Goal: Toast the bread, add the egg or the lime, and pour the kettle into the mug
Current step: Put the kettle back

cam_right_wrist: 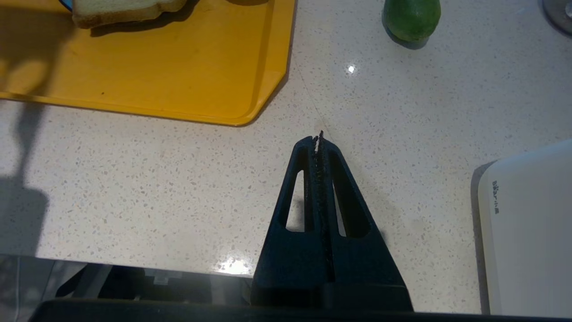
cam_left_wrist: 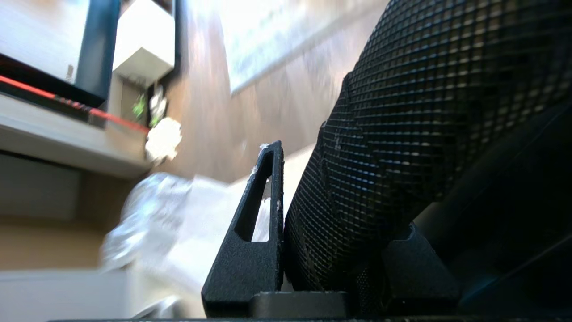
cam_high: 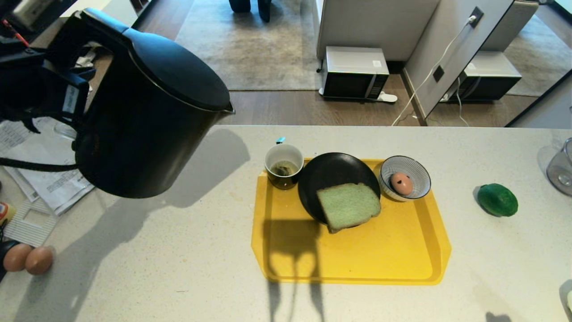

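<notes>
- One kettle (cam_high: 152,103) is up in the air at the left of the counter (cam_high: 178,250), tilted, its small spout pointing toward the tray; the left gripper (cam_high: 67,100) has it by the handle side, its fingers (cam_left_wrist: 250,241) pinched on the kettle's textured black grip.
- One yellow tray (cam_high: 402,255) lies on the counter; it carries three vessels in a row along its far edge: one mug, one black plate, one striped bowl.
- One mug (cam_high: 283,165) stands at the tray's far left corner, black outside and white inside, a tea bag in it and a blue tag at its rim; it touches or nearly touches the plate.
- One black plate (cam_high: 333,176) sits in the middle; one slice of white bread (cam_high: 348,205) lies on its near side, overhanging the rim onto the tray.
- One striped bowl (cam_high: 420,183) stands just right of the plate, with one egg (cam_high: 401,183) inside it.
- Two brown eggs (cam_high: 27,258) lie side by side, touching, at the counter's left edge, well apart from the tray.
- One lime (cam_high: 497,200) lies on the bare counter to the right of the tray.
- The right gripper (cam_right_wrist: 319,138) hangs over the counter near the tray's near right corner; its two fingers are pressed together on nothing.
</notes>
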